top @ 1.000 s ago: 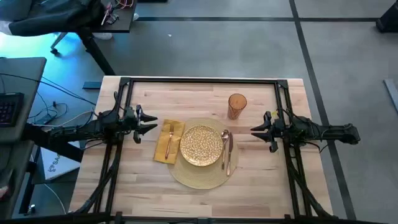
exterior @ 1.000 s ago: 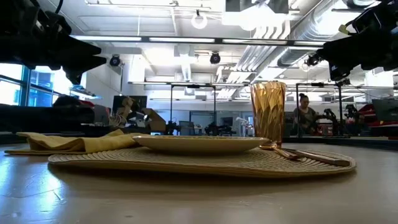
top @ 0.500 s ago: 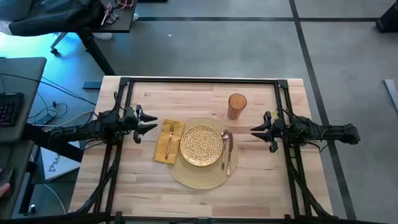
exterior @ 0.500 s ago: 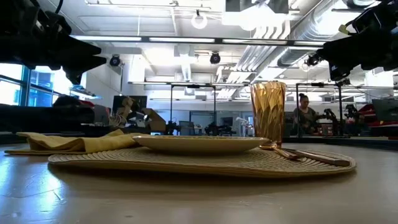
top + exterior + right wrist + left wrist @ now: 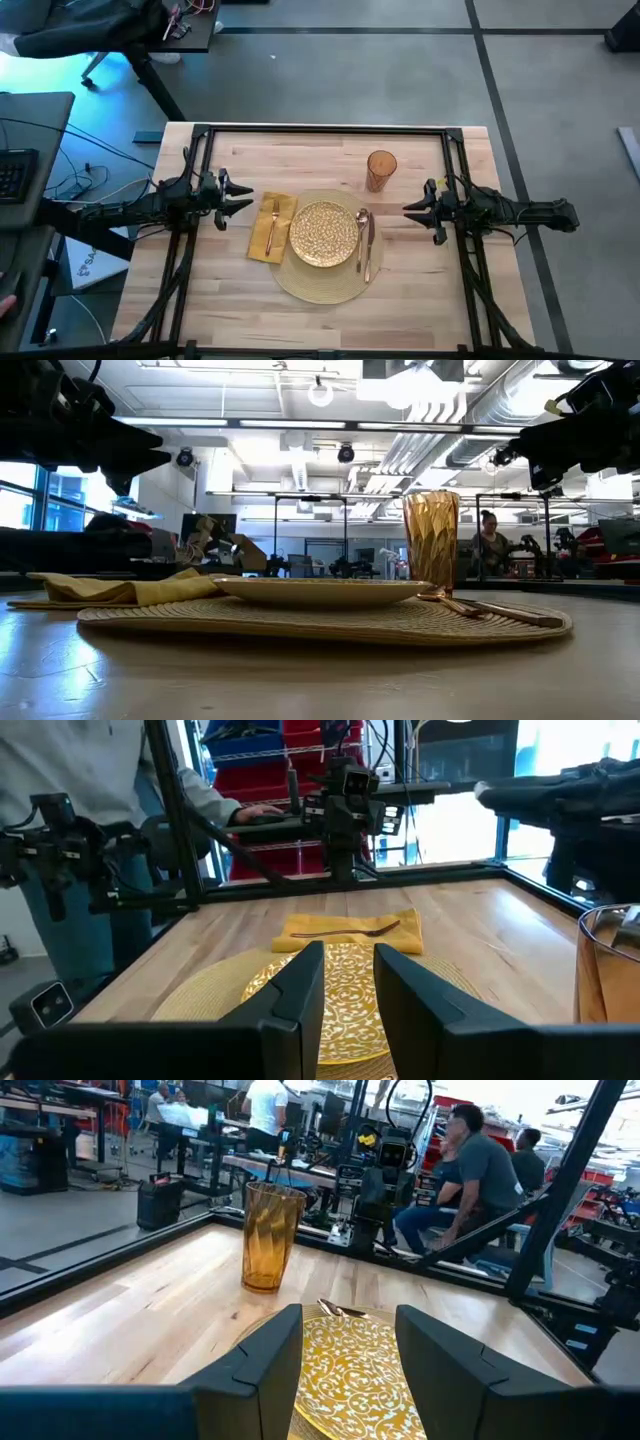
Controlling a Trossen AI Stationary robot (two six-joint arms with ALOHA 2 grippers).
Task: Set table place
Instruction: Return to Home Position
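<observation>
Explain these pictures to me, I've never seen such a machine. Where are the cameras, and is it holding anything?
This is a robot with two dark jointed arms at a light wooden table. One picture looks straight down, one looks level across the tabletop, and two come from cameras on the arms' wrists, looking past their own fingers. The left gripper and right gripper hover at either side, open, holding nothing. Between them lies a round tan woven placemat bearing a gold patterned plate. A mustard-yellow napkin with a copper-coloured fork lies on the plate's left-arm side, a copper spoon and knife on the other. An amber ribbed glass stands on bare wood beyond the placemat.
</observation>
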